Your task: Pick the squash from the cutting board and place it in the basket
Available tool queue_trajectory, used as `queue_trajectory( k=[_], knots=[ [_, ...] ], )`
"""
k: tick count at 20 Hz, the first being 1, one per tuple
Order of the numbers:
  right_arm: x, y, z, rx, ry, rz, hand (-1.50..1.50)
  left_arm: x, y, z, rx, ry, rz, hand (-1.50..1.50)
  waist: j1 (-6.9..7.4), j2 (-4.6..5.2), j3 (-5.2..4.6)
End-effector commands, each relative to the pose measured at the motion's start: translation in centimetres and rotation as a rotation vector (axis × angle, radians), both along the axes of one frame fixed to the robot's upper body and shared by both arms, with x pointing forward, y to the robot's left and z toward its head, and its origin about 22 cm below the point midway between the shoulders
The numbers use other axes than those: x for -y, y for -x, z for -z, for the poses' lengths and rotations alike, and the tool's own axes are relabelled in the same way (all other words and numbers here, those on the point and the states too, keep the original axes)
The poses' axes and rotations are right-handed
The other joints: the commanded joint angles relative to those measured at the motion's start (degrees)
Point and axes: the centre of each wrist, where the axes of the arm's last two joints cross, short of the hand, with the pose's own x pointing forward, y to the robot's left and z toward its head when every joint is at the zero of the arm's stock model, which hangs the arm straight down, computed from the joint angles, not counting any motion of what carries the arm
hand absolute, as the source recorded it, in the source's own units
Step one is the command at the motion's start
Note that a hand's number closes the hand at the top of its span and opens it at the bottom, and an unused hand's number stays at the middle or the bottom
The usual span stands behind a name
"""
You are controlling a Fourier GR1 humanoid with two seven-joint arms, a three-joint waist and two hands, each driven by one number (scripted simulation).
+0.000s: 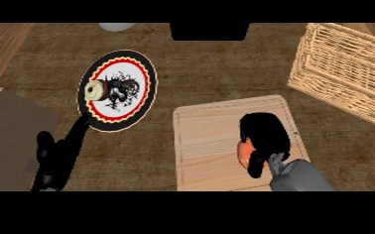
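Right hand (264, 134) curls over the orange squash (242, 151) on the pale wooden cutting board (209, 139).
Woven wicker basket (333, 69) stands beyond the board's far right corner; left hand (62, 151) rests open, fingers straight.

My right hand (264, 136) sits at the lower right of the frame, fingers curled down over something orange. My left hand (62, 151) rests lower left, fingers straight.

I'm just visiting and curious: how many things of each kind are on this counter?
Plates: 1
Small item on plate: 1
Cutting boards: 1
Baskets: 1
Orange squash, under right hand: 1
Partly cut-off objects at top edge: 2
Total: 7
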Motion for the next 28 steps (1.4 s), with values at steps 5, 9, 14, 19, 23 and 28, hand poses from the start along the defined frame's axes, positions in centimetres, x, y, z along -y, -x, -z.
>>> queue_trajectory(
  k=[5, 9, 14, 19, 23, 28],
  knots=[
    [-5.8, -5.6, -3.2, 0.176, -0.004, 0.457, 1.5, 1.0, 0.7, 1.6, -0.123, 0.041, 0.004, 0.0, 1.29, 0.65, -0.47],
    [-5.1, -6.1, -9.2, 0.414, -0.471, 0.593, 1.5, 1.1, 1.0, 2.2, -0.114, 0.023, -0.009, 0.0, 0.69, 0.58, -0.22],
    [-5.3, -6.0, -14.1, 0.759, -0.627, 0.606, 1.5, 0.5, 2.0, 2.6, -0.128, 0.044, -0.029, 0.0, 0.29, 0.21, -0.48],
    [-5.5, -5.1, -19.7, 0.843, -0.673, 0.713, 1.5, 0.7, 1.2, 2.2, -0.131, 0.034, -0.02, 0.0, -0.47, -0.04, -0.51],
    [-0.7, -6.1, -24.2, 0.9, -0.6, 0.794, 1.5, -0.1, 0.7, 2.4, -0.148, 0.033, -0.044, 0.0, -1.1, 0.04, -0.53],
    [2.1, -6.2, -29.5, 0.967, -0.606, 0.851, 1.5, -0.4, 0.5, 1.0, -0.119, 0.042, -0.033, 0.0, -0.71, -0.04, -0.49]
  ],
)
